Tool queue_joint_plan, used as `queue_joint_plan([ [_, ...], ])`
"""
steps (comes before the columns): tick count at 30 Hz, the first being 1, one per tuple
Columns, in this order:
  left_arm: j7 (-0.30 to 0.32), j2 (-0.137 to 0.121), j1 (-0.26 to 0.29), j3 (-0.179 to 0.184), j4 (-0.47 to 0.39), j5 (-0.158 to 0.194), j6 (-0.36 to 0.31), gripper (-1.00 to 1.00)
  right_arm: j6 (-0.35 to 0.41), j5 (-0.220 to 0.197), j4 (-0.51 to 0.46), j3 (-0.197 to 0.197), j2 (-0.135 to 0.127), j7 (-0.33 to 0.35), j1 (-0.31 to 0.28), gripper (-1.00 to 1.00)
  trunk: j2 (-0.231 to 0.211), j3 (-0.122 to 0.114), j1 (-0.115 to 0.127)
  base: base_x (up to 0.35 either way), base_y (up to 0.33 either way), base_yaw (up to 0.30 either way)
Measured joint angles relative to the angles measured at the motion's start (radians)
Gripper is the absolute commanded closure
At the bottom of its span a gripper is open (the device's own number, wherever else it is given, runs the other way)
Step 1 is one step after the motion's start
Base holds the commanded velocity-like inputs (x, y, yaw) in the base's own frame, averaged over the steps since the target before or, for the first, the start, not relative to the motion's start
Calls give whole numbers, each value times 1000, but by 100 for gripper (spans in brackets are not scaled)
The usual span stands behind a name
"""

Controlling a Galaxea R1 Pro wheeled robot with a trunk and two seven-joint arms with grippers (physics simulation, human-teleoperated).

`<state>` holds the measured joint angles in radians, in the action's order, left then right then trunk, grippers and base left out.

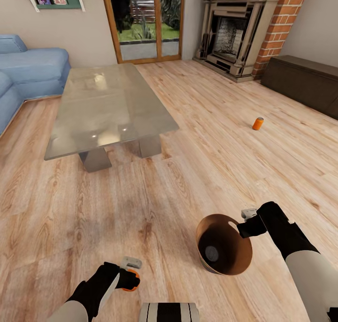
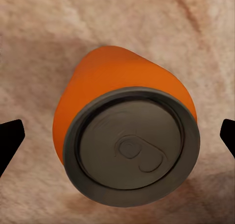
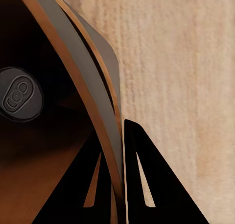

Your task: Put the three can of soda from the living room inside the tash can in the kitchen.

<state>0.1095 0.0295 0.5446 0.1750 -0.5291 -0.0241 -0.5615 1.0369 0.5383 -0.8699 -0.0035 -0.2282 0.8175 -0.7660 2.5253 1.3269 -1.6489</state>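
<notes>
An orange can of soda (image 2: 122, 87) stands upright on the wood floor between the fingers of my left gripper (image 2: 117, 138), which is open with a gap on each side. In the head view that can (image 1: 133, 283) sits low at the left under my left gripper (image 1: 127, 276). My right gripper (image 1: 242, 228) is shut on the rim of the brown trash can (image 1: 234, 258), which is tilted toward me. One finger (image 3: 147, 185) is outside the bin wall (image 3: 73, 72) and the other inside. A second can (image 1: 211, 253) (image 3: 19, 94) lies in the bin. A third can (image 1: 257, 123) stands on the floor far right.
A glass coffee table (image 1: 108, 106) stands ahead at the left, with a blue sofa (image 1: 28, 73) behind it. A brick fireplace (image 1: 244, 30) and a dark low cabinet (image 1: 305, 80) line the far right wall. Glass doors (image 1: 145, 21) are at the back.
</notes>
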Motion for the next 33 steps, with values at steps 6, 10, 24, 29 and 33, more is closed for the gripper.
queue_joint_plan([
  [6, -1, 0, 0, 0, 0, 1, 0, -100, 1, -2, 0, 1, 1, 0, 0, 100, 0, 0, 0, 0, 0, 0],
  [10, 1, -1, 0, 1, 0, 0, 2, 100, 0, 1, 0, 1, 1, 0, 0, 100, 0, 0, 0, 0, 0, 0],
  [24, 4, 0, 0, 1, 3, 2, 21, 100, 0, 2, 0, 3, 1, 0, -1, 100, 0, -4, 1, 0, 0, 0],
  [29, 4, 1, 0, 1, 9, 2, 20, 100, 1, -1, 0, 1, 1, 0, 0, 100, -1, -23, 3, 0, 0, 0],
  [33, 3, 1, 0, 1, 11, 1, 20, 100, 0, 0, 0, 2, 1, 0, -1, 100, -2, -39, 5, 0, 0, 0],
])
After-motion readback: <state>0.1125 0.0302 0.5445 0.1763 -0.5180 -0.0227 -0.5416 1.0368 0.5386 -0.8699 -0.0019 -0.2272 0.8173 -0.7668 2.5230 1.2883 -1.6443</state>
